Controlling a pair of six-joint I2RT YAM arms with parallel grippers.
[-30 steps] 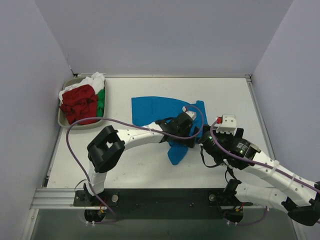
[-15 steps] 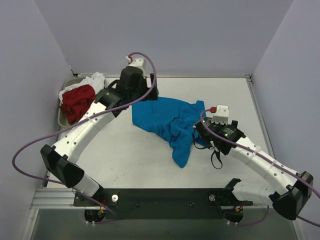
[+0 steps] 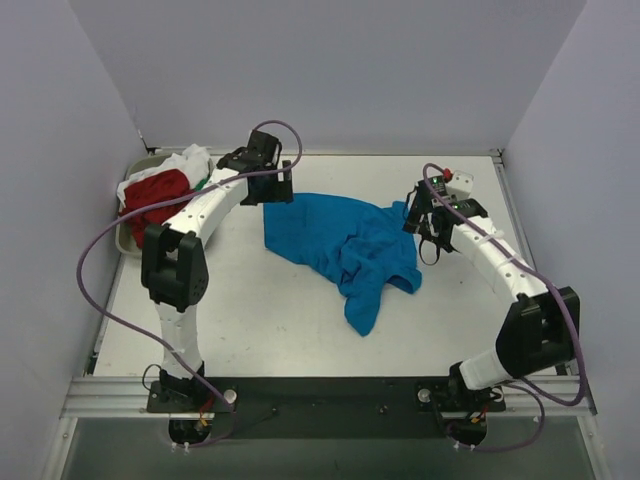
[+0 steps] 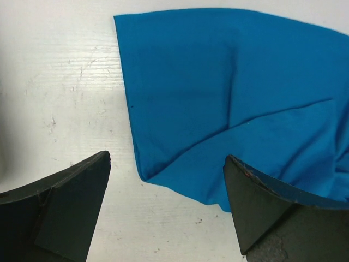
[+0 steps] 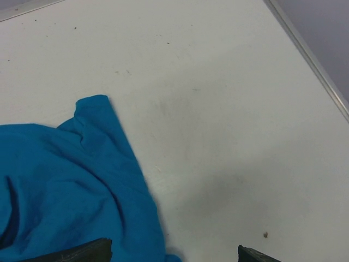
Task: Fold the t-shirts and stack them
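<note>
Both wide open, left end effector point(image 4: 167, 161) and right end effector point(image 5: 174, 246) now hover at far corners of the blue t-shirt point(image 3: 330, 235), off its middle

the blue shirt point(image 3: 345, 245) is plain bright blue with no print. the surface point(image 3: 260, 320) is white, faintly scuffed and speckled. in the grey tray point(image 3: 123, 241) lie a deep red shirt point(image 3: 155, 195) and a white shirt point(image 3: 188, 160). the left arm point(image 3: 205, 210) and right arm point(image 3: 495, 262) are white with black joints. the walls point(image 3: 330, 70) are pale lilac.
</note>
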